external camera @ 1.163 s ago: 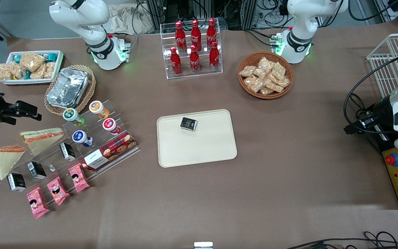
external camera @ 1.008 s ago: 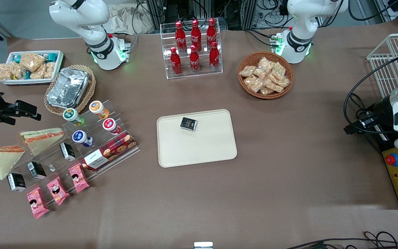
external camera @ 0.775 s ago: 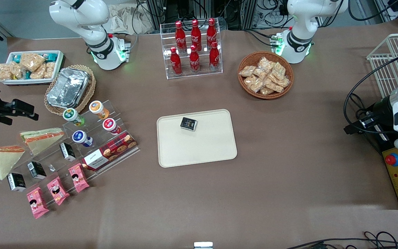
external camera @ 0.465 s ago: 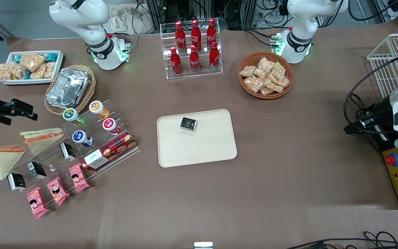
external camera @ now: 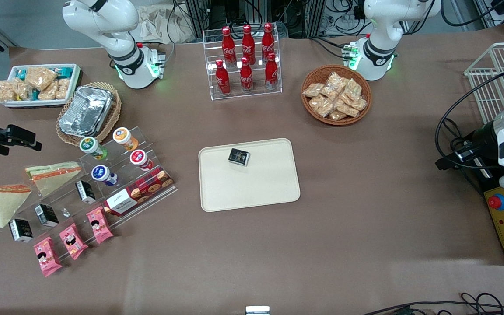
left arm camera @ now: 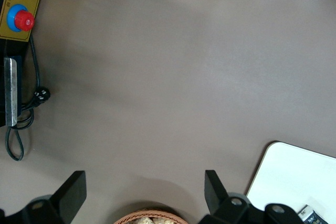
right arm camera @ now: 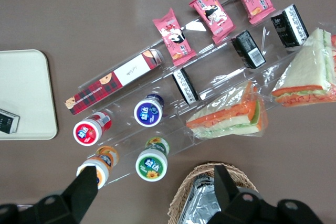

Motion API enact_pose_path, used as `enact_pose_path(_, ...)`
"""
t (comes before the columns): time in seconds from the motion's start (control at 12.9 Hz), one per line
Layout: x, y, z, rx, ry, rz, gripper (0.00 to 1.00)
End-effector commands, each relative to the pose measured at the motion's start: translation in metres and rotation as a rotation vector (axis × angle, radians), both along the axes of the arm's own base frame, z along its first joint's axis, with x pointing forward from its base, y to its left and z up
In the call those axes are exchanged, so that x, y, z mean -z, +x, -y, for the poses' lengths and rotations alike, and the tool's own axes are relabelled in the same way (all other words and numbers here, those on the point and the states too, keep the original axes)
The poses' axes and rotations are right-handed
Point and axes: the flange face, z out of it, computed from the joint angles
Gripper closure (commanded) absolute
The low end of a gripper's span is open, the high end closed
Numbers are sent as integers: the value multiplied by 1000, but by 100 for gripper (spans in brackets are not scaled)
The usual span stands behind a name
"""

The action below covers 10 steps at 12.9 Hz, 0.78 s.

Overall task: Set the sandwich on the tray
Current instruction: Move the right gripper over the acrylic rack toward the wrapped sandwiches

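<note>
The sandwich (external camera: 53, 174) is a clear-wrapped wedge with orange and green filling, lying on the top step of a clear acrylic stand; it also shows in the right wrist view (right arm camera: 226, 116). A near-identical second wedge (external camera: 3, 202) lies beside it, nearer the front camera, and shows in the right wrist view too (right arm camera: 310, 72). The cream tray (external camera: 256, 192) lies mid-table, its corner in the right wrist view (right arm camera: 26, 93). My right gripper (external camera: 20, 139) hangs open and empty above the table, a little farther from the front camera than the sandwich; its fingers (right arm camera: 84, 187) stand wide apart.
A small black pack (external camera: 239, 156) lies on the tray. The stand (external camera: 103, 183) holds small lidded cups, a cookie box, black packs and pink packets. A foil container in a wicker basket (external camera: 86, 111) and a white snack bin (external camera: 37, 85) are near the gripper.
My right gripper has barely moved. Nothing on the table has moved.
</note>
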Motion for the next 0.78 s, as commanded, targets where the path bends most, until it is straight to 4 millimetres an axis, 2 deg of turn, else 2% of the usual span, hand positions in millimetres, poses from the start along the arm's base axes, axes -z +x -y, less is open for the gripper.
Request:
enact_pose_path(0.0,-3,-4,17,29,-2,-8,2)
enact_pose_path(0.08,-1,-5,26,42,-14,-12,2)
enact_pose_path(0.31,-3,-6,35,50,-47,-5,2)
enact_pose_path(0.39,-1,-7,44,67,-50,-11,2)
enact_pose_path(0.7,33,5,57,103,-159,-90,2)
